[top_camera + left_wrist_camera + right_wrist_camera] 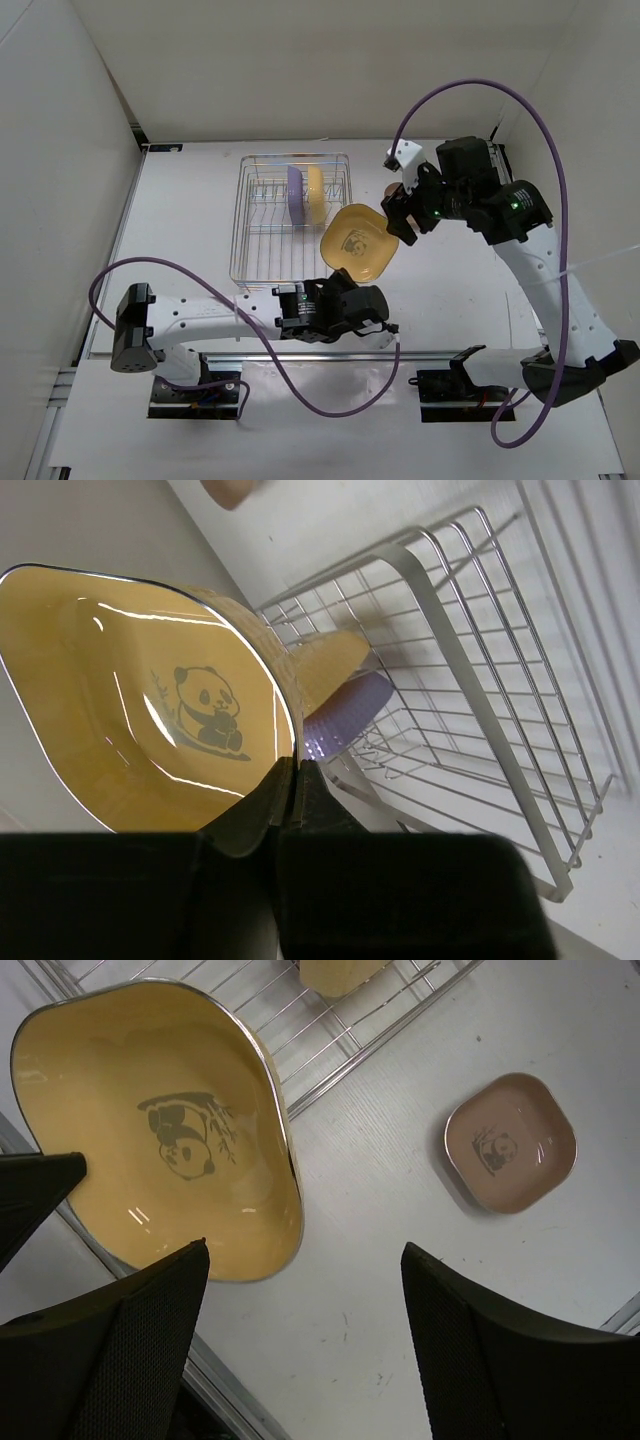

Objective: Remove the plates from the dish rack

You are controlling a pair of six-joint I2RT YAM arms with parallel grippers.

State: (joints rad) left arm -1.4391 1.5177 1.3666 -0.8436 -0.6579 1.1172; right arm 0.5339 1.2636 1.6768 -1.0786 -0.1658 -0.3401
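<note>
Left gripper (pixel 295 780) is clamped on the rim of a yellow panda plate (pixel 140 690), holding it outside the dish rack (pixel 265 240), at the rack's right side. Right gripper (pixel 305 1260) stands wide open close to this plate. The rack contains a purple plate (pixel 295 197) and a second yellow plate (pixel 316 193), both on edge, side by side. A tan-pink plate (pixel 510 1142) lies flat on the table (pixel 400 1190).

White table (pixel 180 225) (matte, faintly scuffed) boxed in by plain white walls (pixel 300 70).
</note>
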